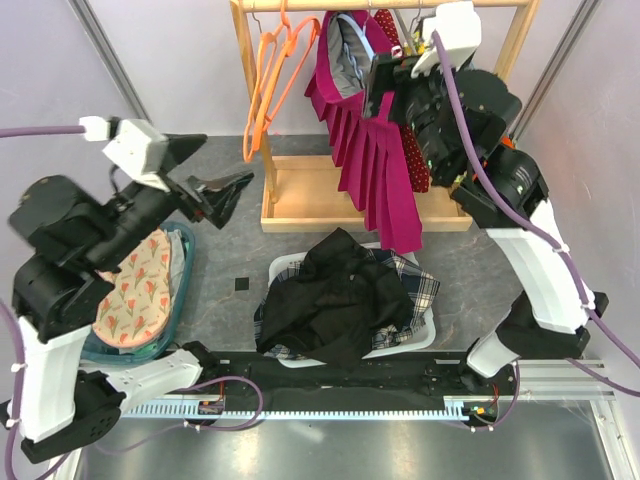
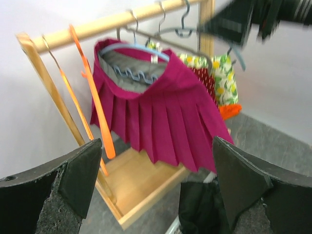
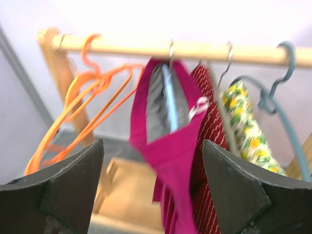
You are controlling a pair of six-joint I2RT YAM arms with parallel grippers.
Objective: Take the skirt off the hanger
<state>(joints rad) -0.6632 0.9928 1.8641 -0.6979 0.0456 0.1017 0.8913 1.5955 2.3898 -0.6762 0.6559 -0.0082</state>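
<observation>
The pink pleated skirt (image 1: 372, 165) is still up on its light blue hanger (image 2: 139, 48). The hanger's hook is over the wooden rail (image 3: 146, 46) of the clothes rack. The skirt hangs down over the rack's wooden bottom board (image 1: 300, 195). The top band of the skirt gapes open, so you can see the grey inside. Next to the skirt on one side hang some orange hangers (image 1: 275, 70) with nothing on them. On the other side hang a red cloth with small white marks (image 3: 209, 126) and a yellow flowery cloth (image 3: 243, 117). The right gripper (image 3: 152, 144) is up high, right by the top of the skirt. Its fingers are spread wide and hold nothing, and the skirt shows in the gap past them. The left gripper (image 2: 157, 141) is lower and well away from the rack, pointing at the skirt. Its fingers are wide apart too, with nothing in them. On the table in front of the rack sits a white basket (image 1: 425, 335) full of dark clothes (image 1: 340, 290). Off to the left is a blue-green basket (image 1: 186, 262) with a pale flowery cloth (image 1: 140, 285) in it.
</observation>
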